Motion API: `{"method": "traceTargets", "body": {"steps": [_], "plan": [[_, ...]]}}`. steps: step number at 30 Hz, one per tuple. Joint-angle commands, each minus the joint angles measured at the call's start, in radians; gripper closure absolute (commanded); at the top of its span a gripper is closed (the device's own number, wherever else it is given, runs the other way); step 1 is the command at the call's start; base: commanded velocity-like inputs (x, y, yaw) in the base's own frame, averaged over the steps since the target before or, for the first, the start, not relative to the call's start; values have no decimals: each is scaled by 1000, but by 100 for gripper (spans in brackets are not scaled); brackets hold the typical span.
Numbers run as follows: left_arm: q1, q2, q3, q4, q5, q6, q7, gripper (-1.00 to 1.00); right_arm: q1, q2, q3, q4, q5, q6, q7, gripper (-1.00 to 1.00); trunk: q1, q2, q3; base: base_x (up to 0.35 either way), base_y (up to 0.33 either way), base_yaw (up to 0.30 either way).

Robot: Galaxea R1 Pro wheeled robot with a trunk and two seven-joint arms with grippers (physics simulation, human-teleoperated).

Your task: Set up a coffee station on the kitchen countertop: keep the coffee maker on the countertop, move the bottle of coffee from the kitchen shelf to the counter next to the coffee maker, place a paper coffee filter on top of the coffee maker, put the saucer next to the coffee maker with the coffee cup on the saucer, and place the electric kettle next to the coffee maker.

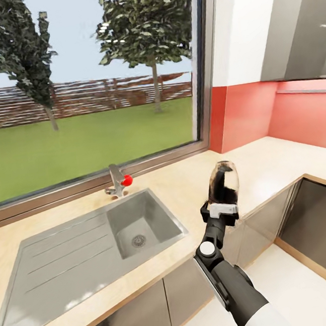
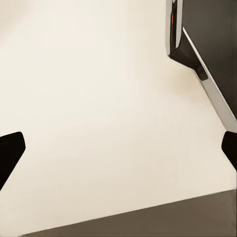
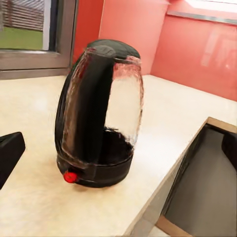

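One electric kettle [image 3: 98, 116] stands upright on the kitchen countertop [image 1: 264, 164], near the front edge where the light mottled surface turns its corner, to the right of the steel sink [image 1: 91, 247]. The right gripper [image 1: 220, 213] sits close behind the kettle, its jaws spread apart with a dark fingertip to either side of it in the right wrist view, closed on nothing. The left gripper's [image 2: 118, 148] jaws are likewise parted and empty, hanging over pale floor beside a dark cabinet edge.

The kettle looks a rigid but breakable load: rounded clear glass walls, smooth and likely slippery, on a black base with a small red switch [image 3: 72, 176]. It is probably apt to tip if gripped high on the glass. The black loop handle, running from lid to base, seems the safest place to take hold.

By count: one kettle, one sink with one tap [image 1: 117, 181] at the window, two trees outside and two grippers.
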State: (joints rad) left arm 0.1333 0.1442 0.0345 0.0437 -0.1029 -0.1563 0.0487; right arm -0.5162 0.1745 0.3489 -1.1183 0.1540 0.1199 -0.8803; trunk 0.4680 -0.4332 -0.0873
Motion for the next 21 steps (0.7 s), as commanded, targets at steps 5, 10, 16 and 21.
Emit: {"method": "traceTargets", "body": {"steps": [5, 10, 16, 21], "plan": [[-1, -1, 4, 2, -11, -6, 5, -100, -1, 0, 1, 0, 7, 10, -4, -100, 1, -2, -8, 306, -150, 160], [0, -9, 2, 2, -12, -6, 6, -100, -1, 0, 1, 15, 7, 10, -4, -100, 1, -2, -9, 246, -146, 27], [0, -11, 2, 2, -12, -5, 4, -100, -1, 0, 1, 57, 7, 10, -3, -100, 1, -2, -9, 56, -35, 2], [0, -11, 2, 2, -12, -5, 4, -100, -1, 0, 0, 60, 7, 10, -3, -100, 1, -2, -9, 9, -6, 0]]}}
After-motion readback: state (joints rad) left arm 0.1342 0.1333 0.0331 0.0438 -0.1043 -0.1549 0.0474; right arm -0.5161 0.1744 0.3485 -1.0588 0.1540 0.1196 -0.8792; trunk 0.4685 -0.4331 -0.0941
